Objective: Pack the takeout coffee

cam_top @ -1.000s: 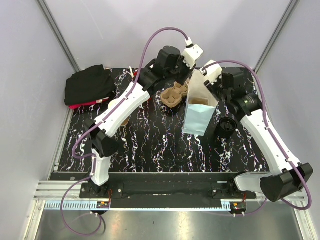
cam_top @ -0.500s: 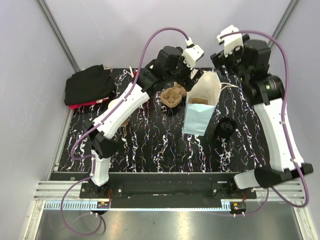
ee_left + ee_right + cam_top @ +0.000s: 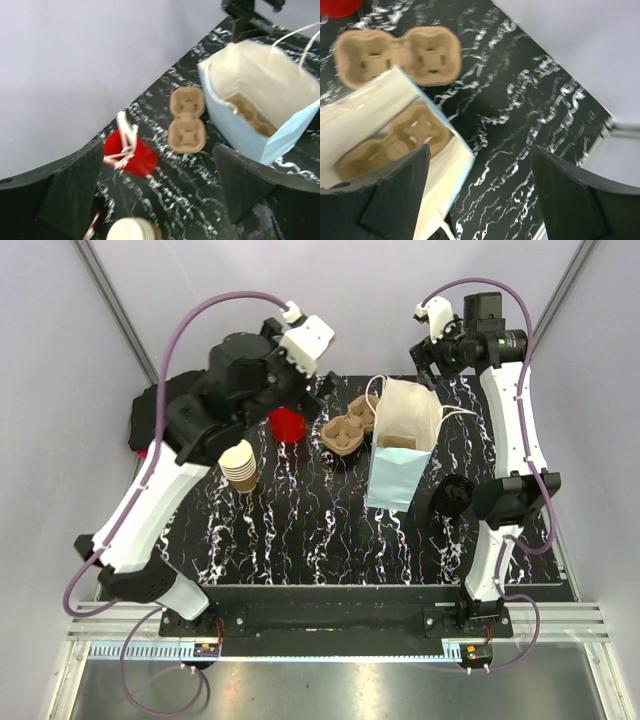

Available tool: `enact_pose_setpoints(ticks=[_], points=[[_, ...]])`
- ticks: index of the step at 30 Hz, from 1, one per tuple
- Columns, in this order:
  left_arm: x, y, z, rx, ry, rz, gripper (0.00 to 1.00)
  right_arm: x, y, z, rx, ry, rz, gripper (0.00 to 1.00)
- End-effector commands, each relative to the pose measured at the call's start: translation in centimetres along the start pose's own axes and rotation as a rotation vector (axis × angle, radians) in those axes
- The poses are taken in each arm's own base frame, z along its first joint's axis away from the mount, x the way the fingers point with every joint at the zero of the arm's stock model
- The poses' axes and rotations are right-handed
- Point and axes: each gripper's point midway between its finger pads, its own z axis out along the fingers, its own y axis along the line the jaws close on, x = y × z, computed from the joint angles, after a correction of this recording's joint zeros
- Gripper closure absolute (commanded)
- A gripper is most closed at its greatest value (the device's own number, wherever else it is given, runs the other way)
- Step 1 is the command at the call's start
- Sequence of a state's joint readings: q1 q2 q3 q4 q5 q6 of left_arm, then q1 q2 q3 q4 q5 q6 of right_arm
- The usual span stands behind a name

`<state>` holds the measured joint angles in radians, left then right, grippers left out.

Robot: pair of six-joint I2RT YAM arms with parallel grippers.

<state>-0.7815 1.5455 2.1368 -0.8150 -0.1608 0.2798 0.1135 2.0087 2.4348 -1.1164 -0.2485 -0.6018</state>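
The takeout coffee (image 3: pixel 240 464), a tan paper cup with a white inside, stands on the left of the black marbled table; several rims show, as if cups were nested. It sits at the bottom edge of the left wrist view (image 3: pixel 131 230). My left gripper (image 3: pixel 312 390) hangs high above the red cup, open and empty (image 3: pixel 160 195). My right gripper (image 3: pixel 428 362) is raised at the back right, open and empty (image 3: pixel 480 195), above the bag's far corner. The light blue paper bag (image 3: pixel 398 468) stands open, with a pulp cup carrier (image 3: pixel 250 115) inside it.
A second pulp carrier (image 3: pixel 345 430) lies left of the bag. A red cup (image 3: pixel 287 425) of white utensils stands beside it. A black cloth (image 3: pixel 175 410) lies at the back left. A black round object (image 3: pixel 452 492) sits right of the bag. Grey walls close in the table.
Both grippers have opened and drawn away from the bag's mouth. The left arm swung up and to the left, the right arm back. The bag stands on its own.
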Motion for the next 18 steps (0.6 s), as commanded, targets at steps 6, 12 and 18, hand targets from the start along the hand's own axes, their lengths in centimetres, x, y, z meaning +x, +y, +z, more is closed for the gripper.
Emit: enact_pose_setpoints(ticks=[6,12,18], points=[[4.0,4.1,-2.6,-0.12,0.107,0.048,0.01,-0.2,3.2,0.2,-0.193,-0.005,-0.095,0.15],[5.8,4.2,-2.8,-0.122,0.152,0.055,0.01,1.2,4.1,2.2,-0.226,0.051,-0.117,0.18],[5.9,4.2,-3.0,-0.12,0.15,0.044,0.01,1.3,3.6,4.2,-0.197,0.058,-0.1,0.29]])
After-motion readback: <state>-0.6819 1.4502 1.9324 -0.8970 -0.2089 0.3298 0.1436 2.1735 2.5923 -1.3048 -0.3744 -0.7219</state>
